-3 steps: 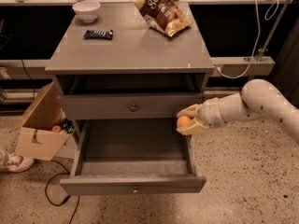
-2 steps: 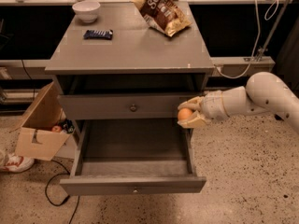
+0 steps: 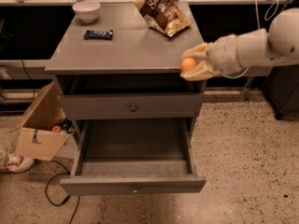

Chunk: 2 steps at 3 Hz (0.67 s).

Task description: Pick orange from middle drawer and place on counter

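Observation:
My gripper (image 3: 192, 64) is shut on the orange (image 3: 188, 64), a small round orange-yellow fruit. It holds the fruit in the air at the front right corner of the counter (image 3: 126, 48), level with the counter's edge. The arm comes in from the right. The middle drawer (image 3: 133, 171) is pulled out wide below, and its inside shows bare.
On the counter stand a white bowl (image 3: 86, 10), a dark snack bar (image 3: 98, 34) and a brown chip bag (image 3: 161, 10). The upper drawer front (image 3: 133, 107) is shut. A cardboard box (image 3: 39, 125) with a red fruit sits on the floor at left, beside a cable.
My gripper has risen with the orange from beside the upper drawer front to the level of the counter's edge.

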Each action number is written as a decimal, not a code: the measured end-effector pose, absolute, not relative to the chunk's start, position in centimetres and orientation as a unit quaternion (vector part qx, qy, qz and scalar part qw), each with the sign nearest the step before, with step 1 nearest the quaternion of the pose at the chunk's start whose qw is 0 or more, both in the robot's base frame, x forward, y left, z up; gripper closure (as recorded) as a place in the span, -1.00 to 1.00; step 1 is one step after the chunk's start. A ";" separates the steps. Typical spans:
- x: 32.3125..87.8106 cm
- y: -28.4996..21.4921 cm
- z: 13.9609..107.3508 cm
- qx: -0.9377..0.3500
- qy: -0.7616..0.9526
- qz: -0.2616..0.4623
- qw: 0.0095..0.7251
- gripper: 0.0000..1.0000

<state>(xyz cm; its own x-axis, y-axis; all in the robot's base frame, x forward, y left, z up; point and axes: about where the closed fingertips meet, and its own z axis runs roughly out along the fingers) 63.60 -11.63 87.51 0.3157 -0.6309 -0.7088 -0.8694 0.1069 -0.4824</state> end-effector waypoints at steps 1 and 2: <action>68.9 -11.7 90.8 -0.623 0.588 0.112 0.504 1.00; 74.2 -11.8 91.3 -0.577 0.622 0.119 0.515 1.00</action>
<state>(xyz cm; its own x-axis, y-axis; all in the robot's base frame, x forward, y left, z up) 74.22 -11.84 91.28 0.1973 -0.5959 -0.7785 -0.8410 0.3052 -0.4467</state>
